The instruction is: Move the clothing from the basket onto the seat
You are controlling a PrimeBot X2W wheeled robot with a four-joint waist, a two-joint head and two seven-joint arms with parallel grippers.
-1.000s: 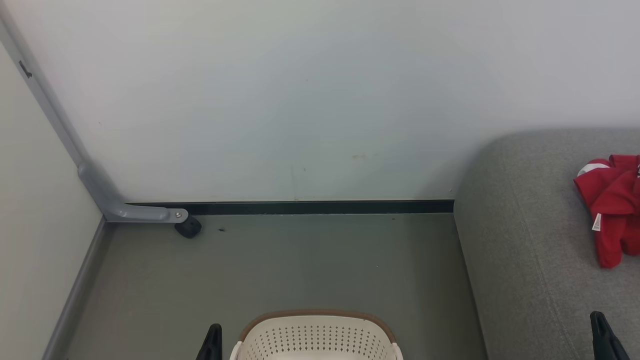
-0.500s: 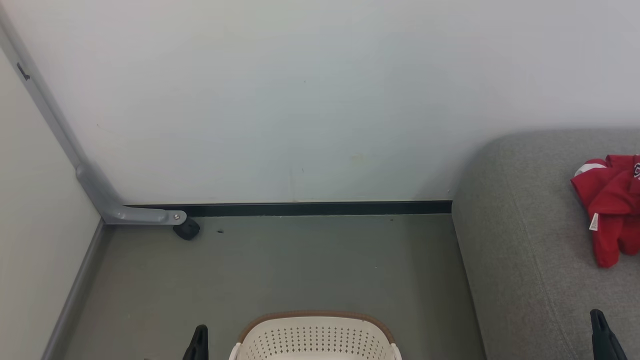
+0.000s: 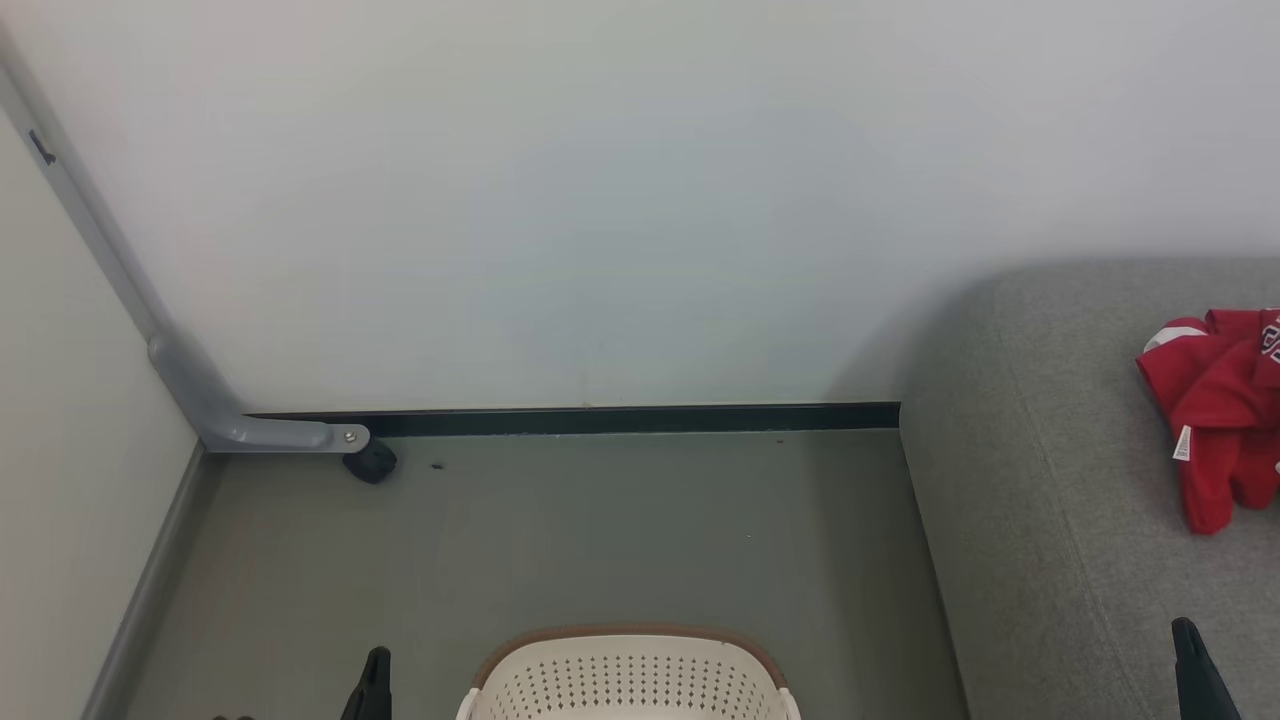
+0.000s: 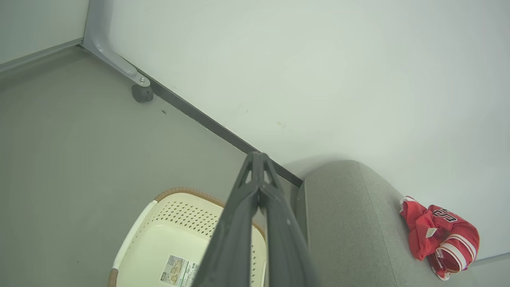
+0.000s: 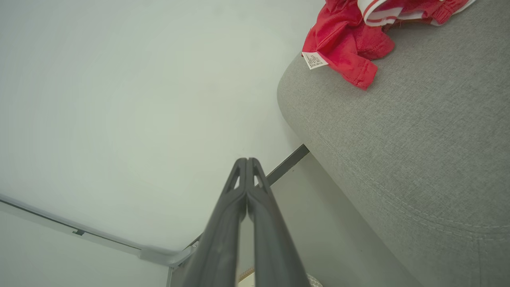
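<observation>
Red clothing (image 3: pixel 1215 420) with a white tag lies bunched on the grey seat (image 3: pixel 1060 520) at the right. The left wrist view has the clothing (image 4: pixel 440 235) on the seat (image 4: pixel 350 231) too, and so does the right wrist view, clothing (image 5: pixel 350 28) on seat (image 5: pixel 398 131). The cream basket (image 3: pixel 628 675) with a brown rim stands on the floor at the bottom centre; the part of the basket (image 4: pixel 163 243) that I see inside holds no fabric, only a label. My left gripper (image 3: pixel 372 680) is shut and empty left of the basket. My right gripper (image 3: pixel 1190 665) is shut and empty over the seat's front.
A white wall with a dark baseboard (image 3: pixel 600 418) closes the back. A grey metal bracket (image 3: pixel 230 420) with a black caster (image 3: pixel 370 462) sits in the left corner. Grey floor (image 3: pixel 600 540) lies between basket and wall.
My left gripper has slid left and lower, away from the basket. The head view has drifted slightly. The clothing stays put, and the right gripper has turned.
</observation>
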